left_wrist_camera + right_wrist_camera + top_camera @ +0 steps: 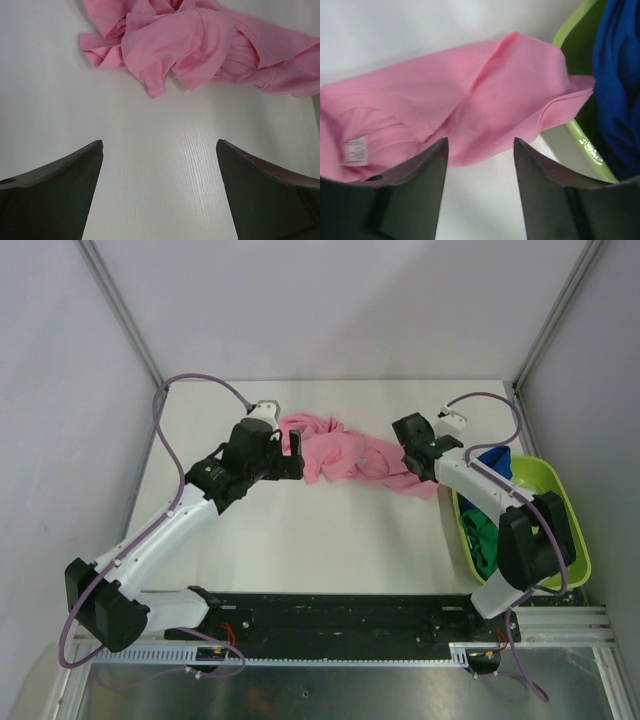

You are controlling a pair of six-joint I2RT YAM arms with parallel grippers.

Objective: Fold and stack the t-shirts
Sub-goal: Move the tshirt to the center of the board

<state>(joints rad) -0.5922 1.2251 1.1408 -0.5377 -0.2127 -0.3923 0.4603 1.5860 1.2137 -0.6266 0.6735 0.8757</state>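
A light pink t-shirt [350, 455] lies crumpled at the far middle of the white table. It also shows in the left wrist view [200, 45] and the right wrist view [485, 100]. My left gripper [297, 455] is open and empty over bare table, just short of the shirt's left end [160, 145]. My right gripper [420, 465] is open above the shirt's right edge, with nothing between its fingertips [480, 142]. A royal blue t-shirt [495, 465] [620, 90] and a dark green t-shirt [482, 535] lie bunched in the tub.
A lime-green plastic tub [560, 505] stands at the table's right edge, close beside my right arm; its rim shows in the right wrist view [570, 25]. White walls and metal posts enclose the table. A black rail [340, 615] runs along the near edge.
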